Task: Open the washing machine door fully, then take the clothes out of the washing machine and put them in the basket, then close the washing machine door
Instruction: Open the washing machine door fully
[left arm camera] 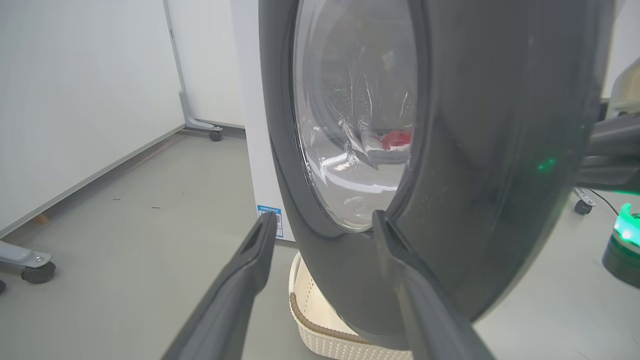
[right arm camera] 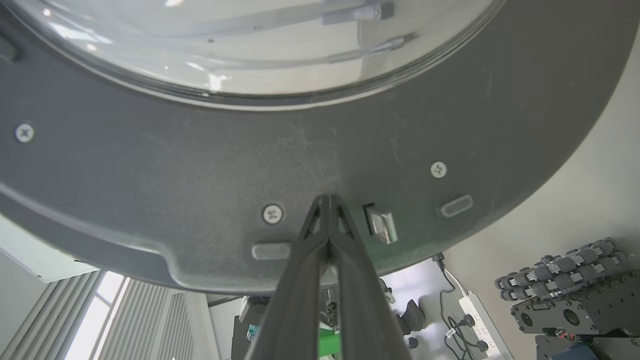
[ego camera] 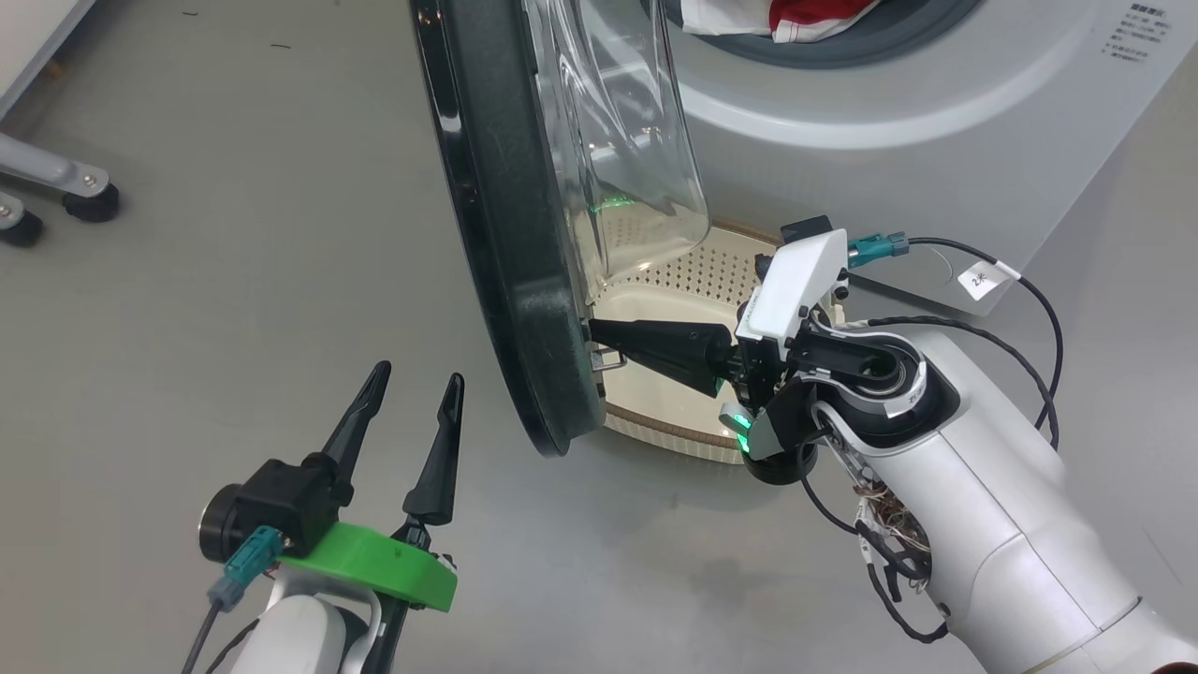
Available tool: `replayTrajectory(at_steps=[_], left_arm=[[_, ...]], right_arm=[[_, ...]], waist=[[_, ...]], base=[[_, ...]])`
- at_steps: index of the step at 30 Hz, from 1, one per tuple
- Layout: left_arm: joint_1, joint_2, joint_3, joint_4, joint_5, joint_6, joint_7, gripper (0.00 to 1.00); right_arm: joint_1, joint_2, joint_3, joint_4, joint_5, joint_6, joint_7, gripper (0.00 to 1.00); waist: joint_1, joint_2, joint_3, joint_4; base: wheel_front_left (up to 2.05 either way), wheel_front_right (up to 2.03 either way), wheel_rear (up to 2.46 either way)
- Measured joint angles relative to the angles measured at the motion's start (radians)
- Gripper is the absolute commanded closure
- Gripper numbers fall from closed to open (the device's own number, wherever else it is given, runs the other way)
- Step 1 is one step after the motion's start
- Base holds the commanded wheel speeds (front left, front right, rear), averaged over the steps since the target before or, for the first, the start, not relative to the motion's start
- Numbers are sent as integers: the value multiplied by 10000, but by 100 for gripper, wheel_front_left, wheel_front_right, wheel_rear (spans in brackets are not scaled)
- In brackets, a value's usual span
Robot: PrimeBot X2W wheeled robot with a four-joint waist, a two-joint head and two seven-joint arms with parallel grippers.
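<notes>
**Door part open, right tool shut at its inner rim**

The washing machine door (ego camera: pixel 524 281) stands out from the washing machine (ego camera: pixel 936 140), seen edge-on from the head. Its clear glass bowl (ego camera: pixel 618 140) bulges toward the side where the right tool (ego camera: pixel 592 329) is. That tool's two fingers are pressed together with nothing between them. The joined tip meets the dark inner face of the door's rim and appears to touch it. In the right wrist view a small metal latch hook (right arm camera: pixel 381 225) sits just right of the tip and a screw (right arm camera: pixel 272 214) just left of it.

The basket (ego camera: pixel 693 271) lies on the floor beneath the right tool. The door's lower edge hangs over the basket's near end. The clothes (ego camera: pixel 814 19) are well beyond this tool, in the drum opening, as a bunch of red and white fabric against the grey gasket.

The left tool (ego camera: pixel 418 374) is on the other side of the door. Its fingers are spread wide and hold nothing, and they point forward, with a clear gap between them and the door. Seen from this tool's wrist, a red patch of the clothes shows through the glass ahead. The grey floor (ego camera: pixel 234 281) lies under the left tool, and caster feet (ego camera: pixel 91 201) of a frame stand far off to its left.
</notes>
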Motion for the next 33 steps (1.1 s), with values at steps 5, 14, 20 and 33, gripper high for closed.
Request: replayTrajectory(at_steps=[5,14,20,33], left_arm=[[39,0,-12,-13,0,0,0,0],[203,-4,376,35,4,-2,0,0],[500,-2,625,88,100,0,0,0],[965,105,1453,36,180,-2,0,0]], right_arm=[[-4,8,163,12,272,0,-286,100],[22,23,59,374,-345,259,-968,100],[403,-510,-58,326,-1195,997,-1827,100],[1360,-2153,353,-251,-5438,2293,-5285,100]], waist=[[0,0,-26,-22],[0,0,-434,-318],[0,0,-868,-668],[0,0,-1673,-1778]], base=[[0,0,0],[0,0,0],[0,0,0],[0,0,0]])
